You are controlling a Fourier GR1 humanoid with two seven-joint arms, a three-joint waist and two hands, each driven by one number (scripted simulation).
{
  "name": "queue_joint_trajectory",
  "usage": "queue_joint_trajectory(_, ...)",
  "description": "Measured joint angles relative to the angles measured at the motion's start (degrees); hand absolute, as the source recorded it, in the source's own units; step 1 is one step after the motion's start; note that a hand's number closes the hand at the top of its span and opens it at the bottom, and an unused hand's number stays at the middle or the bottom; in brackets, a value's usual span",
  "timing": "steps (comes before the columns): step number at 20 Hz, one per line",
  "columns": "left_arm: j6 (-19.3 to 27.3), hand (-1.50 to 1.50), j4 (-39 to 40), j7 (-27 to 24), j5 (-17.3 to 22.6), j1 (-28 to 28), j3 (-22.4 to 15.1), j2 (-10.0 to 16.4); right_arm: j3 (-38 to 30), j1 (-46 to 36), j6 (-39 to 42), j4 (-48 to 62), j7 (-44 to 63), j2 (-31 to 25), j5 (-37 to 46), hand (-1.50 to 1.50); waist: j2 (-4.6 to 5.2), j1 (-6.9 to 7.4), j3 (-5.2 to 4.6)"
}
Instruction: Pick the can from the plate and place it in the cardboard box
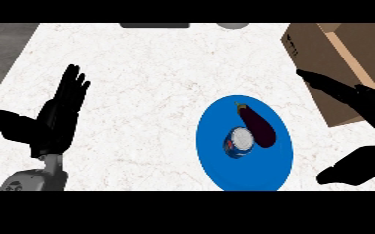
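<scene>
A blue can with a silver top [239, 142] stands upright on the blue plate [242, 171], touching a dark purple eggplant [257, 124]. The cardboard box [331, 64] stands open at the right edge of the counter. My right hand [344, 96] is at the right, fingers straight and pointing up-left, in front of the box's lower side and to the right of the plate. It holds nothing. My left hand [60, 111] rests open at the left, fingers up, far from the plate.
A dark flat object [155, 25] and a grey round object [233, 25] sit at the counter's far edge. The white marble counter [147, 69] stretches between the left hand and the plate. A dark floor strip shows at the far left.
</scene>
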Motion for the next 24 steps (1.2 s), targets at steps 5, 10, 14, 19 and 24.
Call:
queue_joint_trajectory(5, -0.3, 0.00, -0.6, 1.7, -1.1, -0.7, 0.7, -0.6, 1.9, -1.0, 0.4, -2.4, 6.2, 4.9, 3.8, -1.50, 0.02, 0.00, 0.03)
queue_joint_trajectory(10, -1.3, 0.00, 0.3, 0.9, -1.6, -0.8, 1.5, -1.6, 4.2, -0.3, 0.3, -2.5, 9.7, 10.0, 8.7, -1.50, 0.06, -0.01, 0.05)
queue_joint_trajectory(14, -1.3, 0.00, -1.2, 2.5, -2.7, -0.9, 1.6, -2.4, 5.1, -0.6, 1.3, -1.4, 10.9, 14.6, 12.0, -1.50, 0.06, 0.03, 0.07)
queue_joint_trajectory(19, -1.4, 0.00, -2.5, 3.2, -4.0, 0.1, 1.6, -3.8, 5.1, 1.0, 2.1, -0.4, 9.9, 18.6, 17.2, -1.50, 0.06, -0.01, 0.07)
queue_joint_trajectory(24, -3.7, 0.00, -0.5, 2.4, -3.4, -0.8, 3.7, -3.9, 4.7, 2.1, 3.1, 1.0, 8.0, 22.0, 21.5, -1.50, 0.07, -0.06, 0.07)
